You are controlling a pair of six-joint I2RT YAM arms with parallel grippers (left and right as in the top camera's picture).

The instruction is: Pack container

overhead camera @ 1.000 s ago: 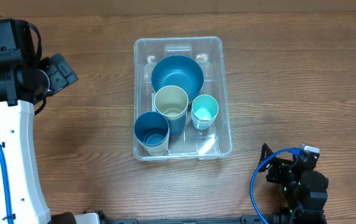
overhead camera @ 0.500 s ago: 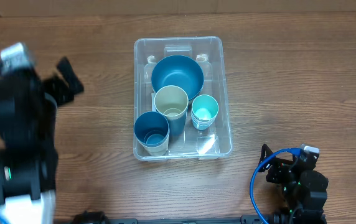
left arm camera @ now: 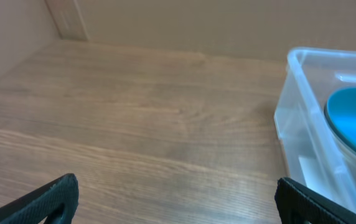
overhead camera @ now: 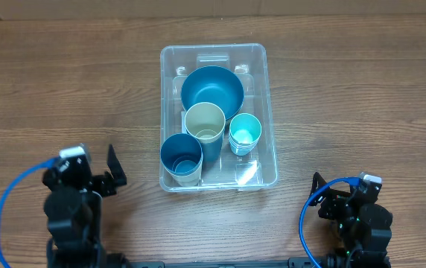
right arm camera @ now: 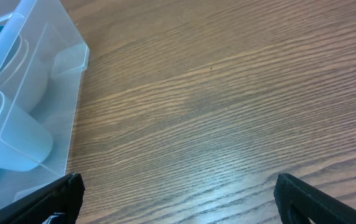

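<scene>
Overhead, bin: the large clear plastic rectangular container (overhead camera: 271,149) stands in the middle of the wooden bench (overhead camera: 362,89), its long sides running from the far edge toward the near edge.
Overhead, contents: a round deep-blue bowl (overhead camera: 211,89) fills the far end. A cream cup (overhead camera: 204,121) sits just nearside of it, a dark blue cup (overhead camera: 180,156) is in the near-left corner, and a small turquoise cup (overhead camera: 245,131) stands right of the cream one. All are mouth up.
Overhead, arms: the left arm (overhead camera: 71,212) sits by the near edge toward the near-left corner. The right arm (overhead camera: 358,219) is at the near-right corner. Both are apart from the container.
Left wrist, hand: the left gripper (left arm camera: 178,202) is spread wide over bare wood, with nothing between its fingers (left arm camera: 53,196).
Left wrist, bin: the container's wall and the blue bowl show at the right edge.
Right wrist, hand: the right gripper (right arm camera: 181,199) is also spread wide and grips nothing.
Right wrist, bin: a rounded corner of the container shows at the left, with pale blue shapes behind the plastic.
</scene>
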